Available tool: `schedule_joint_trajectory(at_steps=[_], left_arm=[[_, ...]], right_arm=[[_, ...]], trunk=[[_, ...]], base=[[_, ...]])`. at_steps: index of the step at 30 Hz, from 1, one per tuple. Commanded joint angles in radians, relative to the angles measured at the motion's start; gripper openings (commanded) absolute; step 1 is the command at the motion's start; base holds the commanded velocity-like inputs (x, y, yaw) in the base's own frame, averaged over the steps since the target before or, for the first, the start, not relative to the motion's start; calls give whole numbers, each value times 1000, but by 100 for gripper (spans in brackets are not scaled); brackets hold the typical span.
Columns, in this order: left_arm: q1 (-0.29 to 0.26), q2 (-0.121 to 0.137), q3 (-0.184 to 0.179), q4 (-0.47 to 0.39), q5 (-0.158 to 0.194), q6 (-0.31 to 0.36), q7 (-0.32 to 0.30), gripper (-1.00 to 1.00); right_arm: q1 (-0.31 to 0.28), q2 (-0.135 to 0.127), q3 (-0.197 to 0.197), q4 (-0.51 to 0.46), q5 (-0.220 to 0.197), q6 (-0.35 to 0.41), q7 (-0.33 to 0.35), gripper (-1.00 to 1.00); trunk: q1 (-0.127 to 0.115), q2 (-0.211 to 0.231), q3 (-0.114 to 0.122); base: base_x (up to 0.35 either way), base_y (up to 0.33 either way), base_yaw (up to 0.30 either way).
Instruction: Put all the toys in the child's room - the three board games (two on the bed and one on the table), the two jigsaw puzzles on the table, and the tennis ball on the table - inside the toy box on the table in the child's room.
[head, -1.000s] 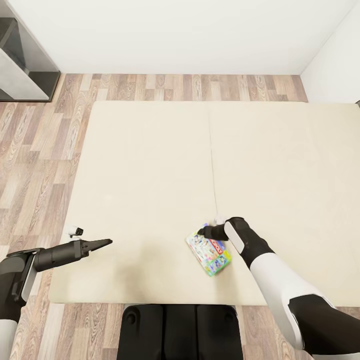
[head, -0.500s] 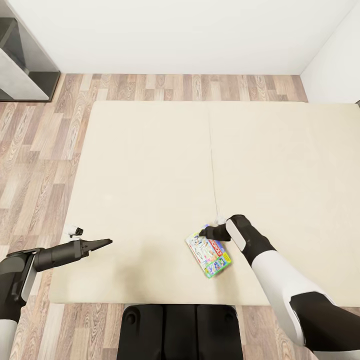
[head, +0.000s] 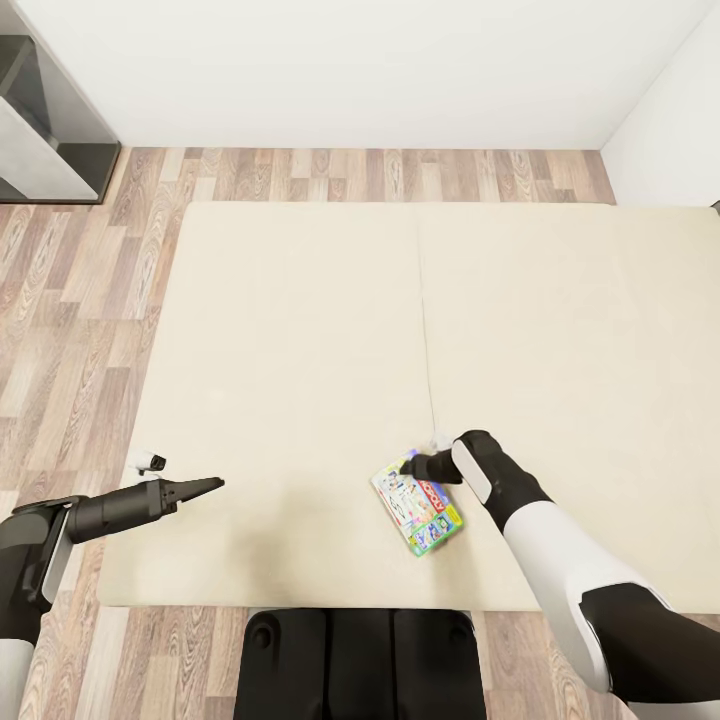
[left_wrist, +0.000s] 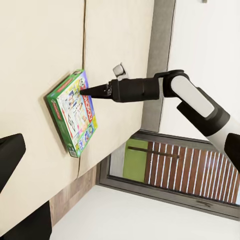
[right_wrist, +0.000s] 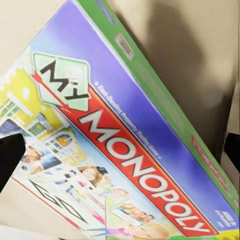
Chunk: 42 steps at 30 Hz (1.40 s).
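Head view: board game (head: 419, 507) flat on bed (head: 300, 330) near its front edge | step: reaching to grasp | right gripper (head: 407, 464) at box's far corner, jaws wide open, empty | next: straddle edge, pinch.

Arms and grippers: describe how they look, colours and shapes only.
Both arms have glossy white shells with black joint sections. The right arm narrows into a black wrist and a black right gripper with slim tapered fingers. The left gripper is a dark, pointed cone on a black forearm. A small white block sits beside each wrist.
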<state>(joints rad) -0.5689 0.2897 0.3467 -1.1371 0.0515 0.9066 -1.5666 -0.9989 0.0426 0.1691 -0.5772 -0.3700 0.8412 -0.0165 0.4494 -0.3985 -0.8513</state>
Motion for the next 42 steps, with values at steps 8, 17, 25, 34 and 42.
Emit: schedule_joint_trajectory(at_steps=[8, 17, 25, 34, 42], left_arm=[[0, 6, 0, 0, -1, 11, -4, 100], [0, 8, -1, 0, 1, 11, -4, 100], [0, 8, -1, 0, 1, 11, -4, 100], [0, 8, 0, 0, 1, 11, -4, 100], [0, 8, 0, 0, 1, 11, -4, 100]], right_arm=[[2, 6, 1, 8, 104, -2, 5, 100], [2, 14, -2, 29, 119, -4, 8, 100], [5, 16, -3, 31, 111, 2, 10, 100], [5, 17, -6, 30, 106, 5, 48, 100], [5, 17, -10, 33, 106, 3, 168, 100]], trunk=[[1, -2, -1], [1, -2, -1], [1, -2, -1], [1, -2, -1], [1, -2, -1]], base=[[0, 0, 0], [0, 0, 0], [0, 0, 0], [0, 0, 0], [0, 0, 0]])
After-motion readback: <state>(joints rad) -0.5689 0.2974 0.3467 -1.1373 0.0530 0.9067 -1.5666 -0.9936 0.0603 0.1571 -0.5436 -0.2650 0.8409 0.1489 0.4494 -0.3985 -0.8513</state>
